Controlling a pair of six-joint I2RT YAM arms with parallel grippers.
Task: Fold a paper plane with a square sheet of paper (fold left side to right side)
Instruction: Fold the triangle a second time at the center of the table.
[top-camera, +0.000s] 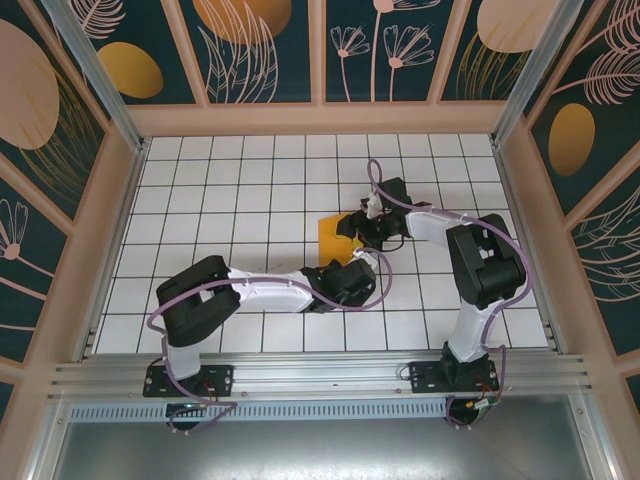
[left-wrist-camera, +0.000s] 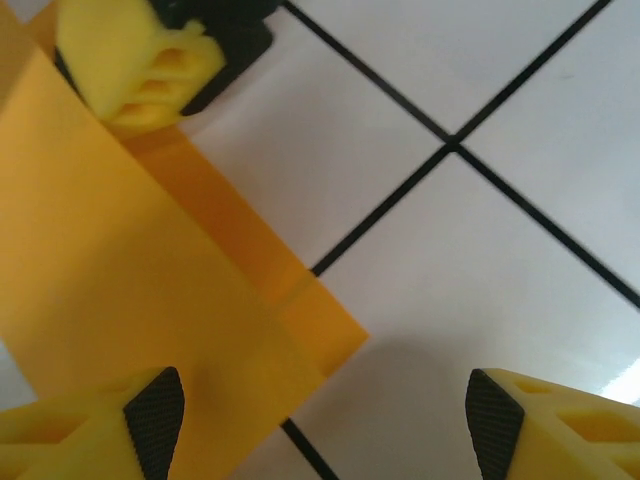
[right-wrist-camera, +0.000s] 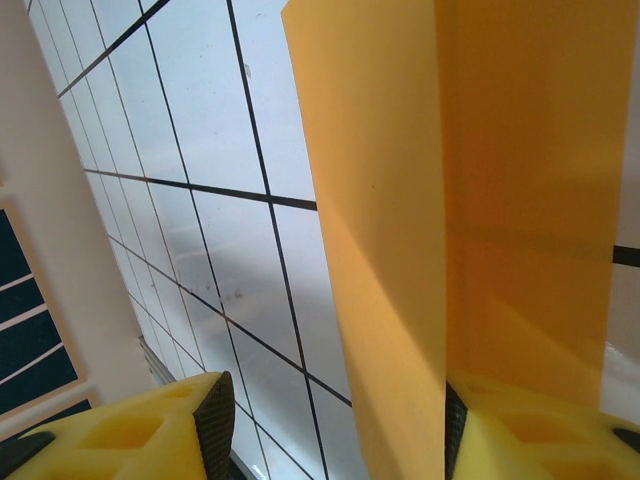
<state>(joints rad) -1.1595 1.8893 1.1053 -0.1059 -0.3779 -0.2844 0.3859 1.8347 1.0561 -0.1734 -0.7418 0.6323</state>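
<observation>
The square sheet of paper is bright orange and lies partly folded on the white tiles at mid-table; a paper plane is out of view. In the left wrist view the sheet shows a doubled layer and a corner pointing right. My left gripper hovers open over that corner, its left fingertip above the paper. In the right wrist view a flap of the sheet stands up and leans against one fingertip of my right gripper, whose jaws stand apart. In the left wrist view a fingertip of my right gripper shows at the paper's far edge.
Both arms meet at mid-table: the left gripper comes from the near left, the right gripper from the right. A pink frame with patterned panels walls in the tiled table. An aluminium rail runs along the near edge.
</observation>
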